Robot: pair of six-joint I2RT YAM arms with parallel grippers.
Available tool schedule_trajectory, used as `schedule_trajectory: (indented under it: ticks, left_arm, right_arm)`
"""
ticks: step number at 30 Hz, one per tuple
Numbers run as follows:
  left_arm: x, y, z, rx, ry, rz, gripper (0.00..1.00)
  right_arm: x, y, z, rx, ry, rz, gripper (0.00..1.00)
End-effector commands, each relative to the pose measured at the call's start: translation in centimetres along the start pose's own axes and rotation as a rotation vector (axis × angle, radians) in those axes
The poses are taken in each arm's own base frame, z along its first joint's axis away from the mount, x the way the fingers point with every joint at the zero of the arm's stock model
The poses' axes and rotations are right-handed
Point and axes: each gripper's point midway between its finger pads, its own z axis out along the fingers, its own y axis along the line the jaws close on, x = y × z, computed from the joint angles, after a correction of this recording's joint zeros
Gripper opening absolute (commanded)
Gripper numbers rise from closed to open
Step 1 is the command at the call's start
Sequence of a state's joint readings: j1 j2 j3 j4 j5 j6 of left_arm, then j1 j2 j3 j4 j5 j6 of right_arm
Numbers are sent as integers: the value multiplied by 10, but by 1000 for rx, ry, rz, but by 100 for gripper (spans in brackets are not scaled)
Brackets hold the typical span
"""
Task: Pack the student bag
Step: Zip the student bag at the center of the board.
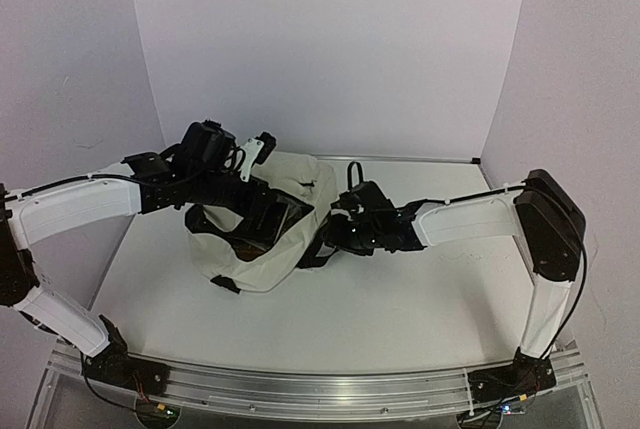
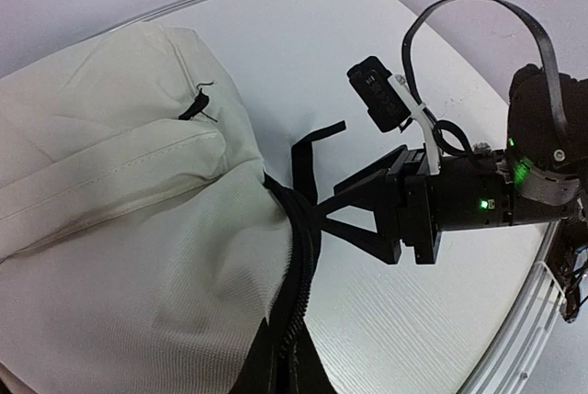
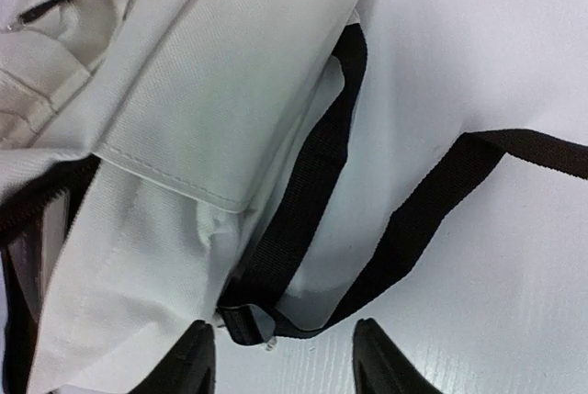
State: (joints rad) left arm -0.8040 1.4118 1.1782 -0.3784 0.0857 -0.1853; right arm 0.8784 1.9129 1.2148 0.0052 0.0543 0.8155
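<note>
The student bag [image 1: 262, 254] is a cream fabric backpack lying slumped in the middle of the table. My left gripper [image 1: 268, 217] reaches over its open top. In the left wrist view my left gripper [image 2: 278, 368] is shut on the bag's black zipper trim [image 2: 301, 256], with cream fabric [image 2: 119, 210] filling the left. My right gripper [image 1: 335, 222] is at the bag's right side. Its jaws [image 3: 287, 357] stand open just short of a black strap [image 3: 308, 192] and its small buckle [image 3: 241, 322], gripping nothing. A second strap [image 3: 432, 201] trails across the table.
White walls close in the table at the back and both sides. The back edge [image 1: 400, 159] runs behind the bag, and a metal rail [image 1: 300, 389] carrying the arm bases runs along the front. The right arm's camera and cables [image 2: 377, 95] stand close to the bag.
</note>
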Motion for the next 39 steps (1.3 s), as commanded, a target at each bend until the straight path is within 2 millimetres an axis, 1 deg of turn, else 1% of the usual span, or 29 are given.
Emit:
schedule_trajectory:
  ticks: [1, 4, 7, 10, 13, 17, 19, 21, 23, 25, 29, 31, 33, 35, 37, 39]
  left_arm:
    - [-55, -33, -20, 129, -178, -11, 0]
    - [-66, -37, -23, 150, -205, -34, 0]
    - [-76, -49, -23, 208, -229, -58, 0]
    - [-83, -65, -18, 256, -252, -56, 0]
    - [-93, -78, -17, 285, -280, -48, 0]
    - [-105, -91, -16, 343, -313, -55, 0]
    - [-107, -94, -14, 353, -316, -60, 0]
    - [-107, -93, -11, 343, -313, -64, 0]
    - [-106, -86, -8, 299, -305, -74, 0]
    - [-104, -73, -8, 231, -302, -86, 0]
    - [-98, -52, -12, 127, -300, -111, 0]
    - [-98, -49, -15, 124, -301, -121, 0]
    - [-96, -54, -14, 152, -292, -117, 0]
    - [-93, -63, -9, 204, -270, -105, 0]
    - [-91, -69, -5, 239, -253, -105, 0]
    - [-89, -72, -1, 259, -242, -115, 0]
  right_arm:
    - [-48, 42, -41, -109, -115, 31, 61]
    - [-52, 57, -40, -157, -108, 41, 66]
    - [-53, 72, -33, -191, -96, 38, 70]
    - [-56, 76, -23, -182, -107, 40, 72]
    - [-54, 62, -15, -125, -127, 52, 71]
    - [-48, 42, -8, -47, -137, 47, 69]
    - [-45, 29, -6, 1, -142, 40, 68]
    - [-43, 18, -6, 44, -144, 31, 65]
    - [-42, 9, -11, 84, -145, 22, 57]
    - [-44, -2, -20, 119, -159, 21, 51]
    - [-45, -33, -37, 165, -161, 51, 29]
    - [-43, -50, -41, 187, -153, 66, 22]
    - [-41, -64, -41, 204, -138, 76, 21]
    - [-40, -68, -41, 199, -121, 72, 20]
    - [-44, -61, -45, 173, -118, 59, 21]
    - [-51, -48, -55, 124, -123, 51, 29]
